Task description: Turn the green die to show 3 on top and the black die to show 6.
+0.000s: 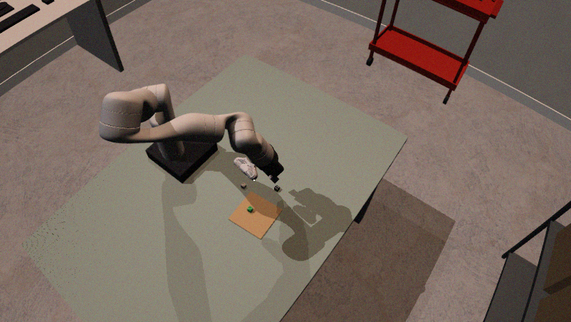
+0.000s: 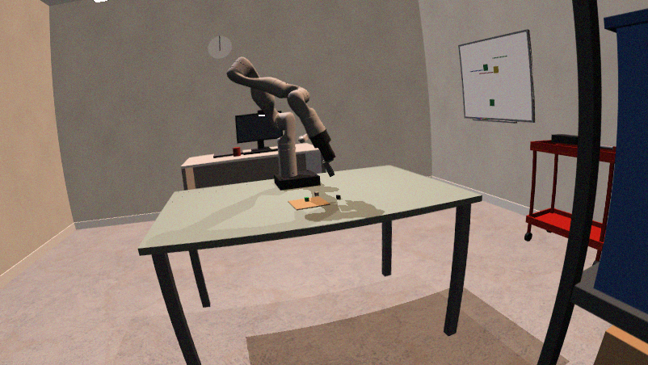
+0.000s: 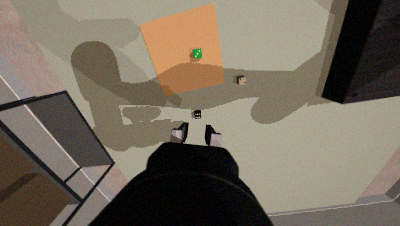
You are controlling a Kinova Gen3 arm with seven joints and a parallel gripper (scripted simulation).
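Only wristward: fingers above black die (image 3: 197, 114).

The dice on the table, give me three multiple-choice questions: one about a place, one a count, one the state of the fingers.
1. Where is the black die?
A. On the orange mat
B. On the bare table, off the mat
C. On the green die

2. How many dice lie on the mat?
A. None
B. One
C. Three

3. The fingers are:
A. Open, holding nothing
B. Shut on the white die
C. Shut on the mat

Key: 1 B, it sits beyond the mat's edge. 2 B, only the green die. 3 A, the gap between them is bare.
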